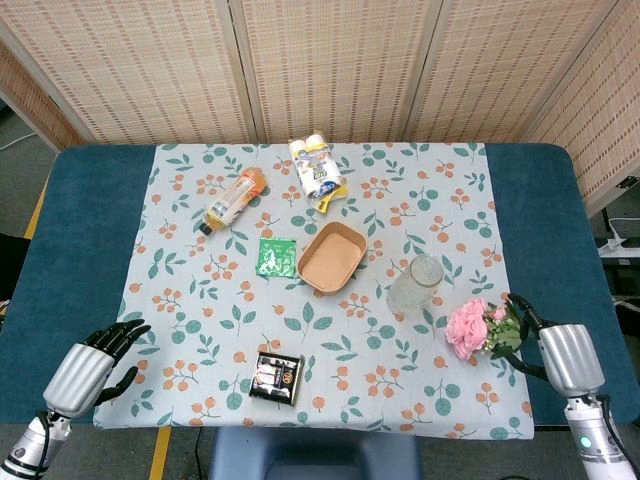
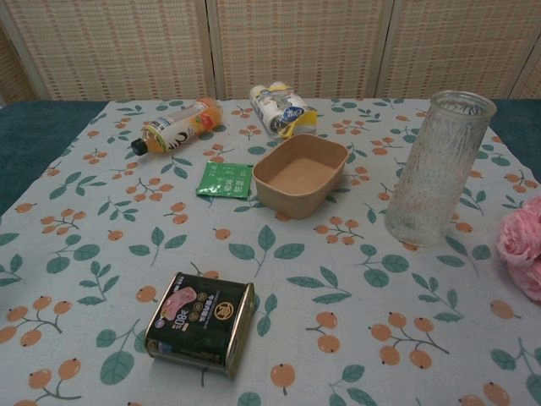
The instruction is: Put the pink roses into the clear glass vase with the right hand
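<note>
Left hand (image 1: 88,368) low with fingers (image 1: 128,330) spread, right hand (image 1: 558,352) fingers curled forward

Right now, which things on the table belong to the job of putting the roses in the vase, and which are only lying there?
For the job:
pink roses, at the fingers of the right hand
clear glass vase, upright and empty

Only lying there:
bottle
yellow packet
green sachet
brown tray
dark tin
left hand, holding nothing
</note>
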